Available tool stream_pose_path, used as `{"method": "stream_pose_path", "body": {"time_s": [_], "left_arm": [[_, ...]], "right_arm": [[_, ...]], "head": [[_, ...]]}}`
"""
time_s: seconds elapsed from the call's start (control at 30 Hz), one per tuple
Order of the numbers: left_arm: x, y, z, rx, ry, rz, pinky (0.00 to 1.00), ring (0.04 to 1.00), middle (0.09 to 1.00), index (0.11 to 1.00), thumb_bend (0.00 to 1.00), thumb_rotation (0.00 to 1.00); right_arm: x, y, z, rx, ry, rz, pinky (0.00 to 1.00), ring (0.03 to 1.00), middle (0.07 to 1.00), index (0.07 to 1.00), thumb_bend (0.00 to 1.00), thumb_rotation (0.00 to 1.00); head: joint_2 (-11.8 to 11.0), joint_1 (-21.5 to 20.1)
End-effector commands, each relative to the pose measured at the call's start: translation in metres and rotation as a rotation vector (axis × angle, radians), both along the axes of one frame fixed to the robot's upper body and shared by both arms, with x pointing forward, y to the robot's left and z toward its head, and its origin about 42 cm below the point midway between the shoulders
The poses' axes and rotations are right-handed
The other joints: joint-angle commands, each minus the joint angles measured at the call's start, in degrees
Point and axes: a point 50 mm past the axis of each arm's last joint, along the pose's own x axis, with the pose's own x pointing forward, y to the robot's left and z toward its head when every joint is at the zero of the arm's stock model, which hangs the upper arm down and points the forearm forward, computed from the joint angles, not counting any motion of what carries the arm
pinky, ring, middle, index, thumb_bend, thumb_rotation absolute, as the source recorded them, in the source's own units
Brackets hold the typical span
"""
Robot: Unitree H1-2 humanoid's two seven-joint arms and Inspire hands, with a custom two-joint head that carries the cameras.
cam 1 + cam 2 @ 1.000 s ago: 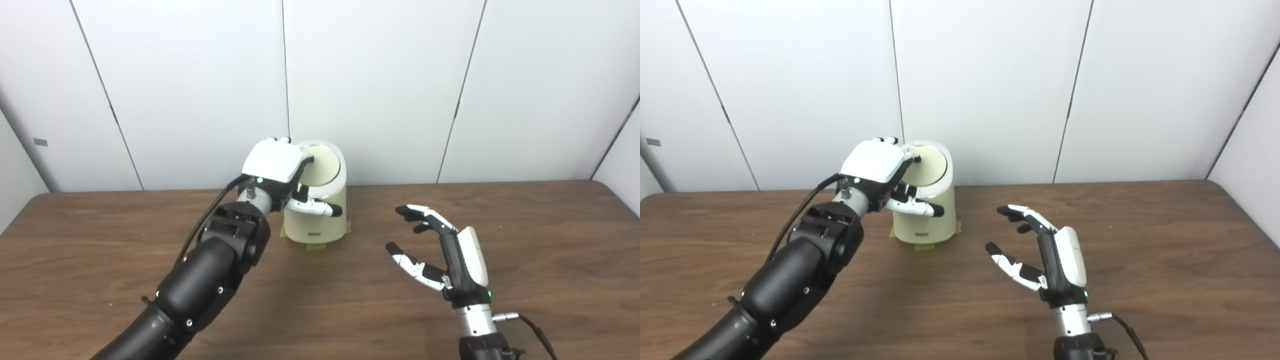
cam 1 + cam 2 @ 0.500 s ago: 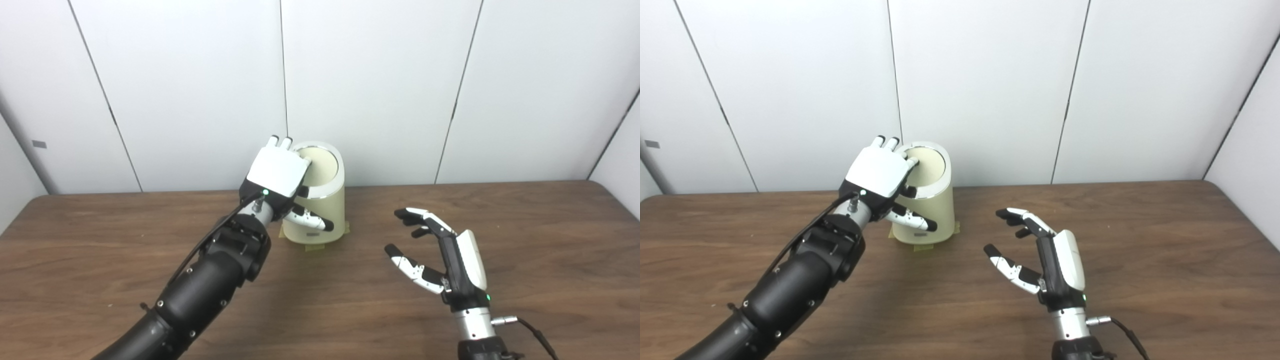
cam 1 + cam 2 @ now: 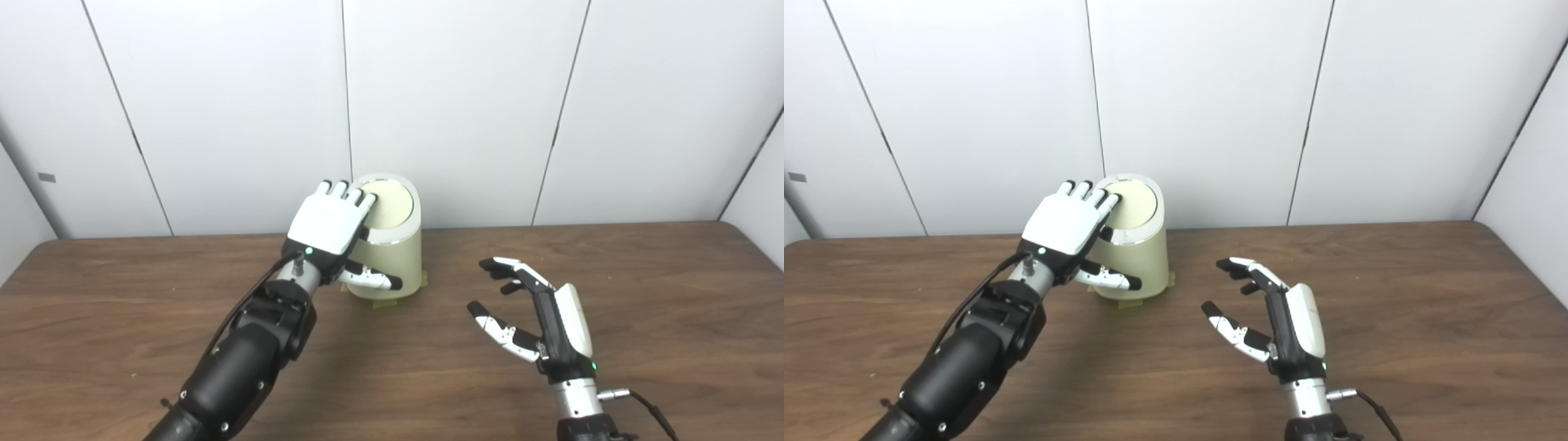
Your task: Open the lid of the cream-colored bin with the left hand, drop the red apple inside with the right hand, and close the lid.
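- Overhead, your head cameras look down on a dark wood-grain table (image 3: 643, 275) whose far edge meets a wall of plain white panels (image 3: 453, 104) split by thin dark seams.
- Your cream-colored bin (image 3: 392, 263) stands upright near the table's far edge, just in front of the wall, with tape tabs at its base.
- Its lid (image 3: 392, 202) sits in the silver rim and looks closed.
- Your left robot hand (image 3: 327, 223) rests flat against the bin's left upper edge, fingers straight and apart, fingertips (image 3: 366, 199) touching the lid, thumb crossing the bin's front; it grips nothing.
- Your right robot hand (image 3: 539, 312) hovers over bare table to the right of the bin, well apart from it, fingers spread and empty.
- You get no sight of the red apple in either view.
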Motion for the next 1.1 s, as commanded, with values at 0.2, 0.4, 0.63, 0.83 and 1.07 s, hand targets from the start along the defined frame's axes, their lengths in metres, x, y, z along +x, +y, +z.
{"method": "stream_pose_path", "body": {"time_s": [0.2, 0.4, 0.63, 0.83, 1.07], "left_arm": [[-0.015, -0.005, -0.009, -0.173, -0.056, -0.017, 1.00, 1.000, 1.000, 1.000, 0.77, 0.80], [-0.038, 0.012, -0.031, -0.376, -0.128, -0.061, 1.00, 1.000, 1.000, 1.000, 0.64, 0.73], [-0.069, 0.060, -0.046, -0.563, -0.208, -0.097, 1.00, 1.000, 1.000, 1.000, 0.41, 0.71], [-0.096, 0.087, -0.058, -0.905, -0.206, -0.149, 0.88, 0.948, 0.962, 0.953, 0.26, 0.69], [-0.113, 0.106, -0.076, -1.098, -0.177, -0.110, 0.77, 0.870, 0.890, 0.884, 0.18, 0.70]], "right_arm": [[0.003, 0.001, 0.004, 0.008, 0.005, -0.008, 0.56, 0.685, 0.712, 0.701, 0.26, 0.41], [0.002, 0.002, 0.004, -0.002, 0.037, -0.024, 0.57, 0.689, 0.718, 0.705, 0.27, 0.40], [0.004, 0.000, 0.003, -0.006, 0.046, -0.029, 0.56, 0.694, 0.725, 0.711, 0.28, 0.29], [0.005, -0.004, 0.003, 0.007, 0.044, -0.047, 0.57, 0.699, 0.732, 0.704, 0.28, 0.27], [0.003, -0.006, 0.004, 0.014, 0.041, -0.059, 0.56, 0.705, 0.734, 0.701, 0.24, 0.22]], "head": [[-0.02, -0.51], [-0.16, -0.52], [-0.60, -0.37], [-0.63, -0.16], [-0.48, -0.43]]}}
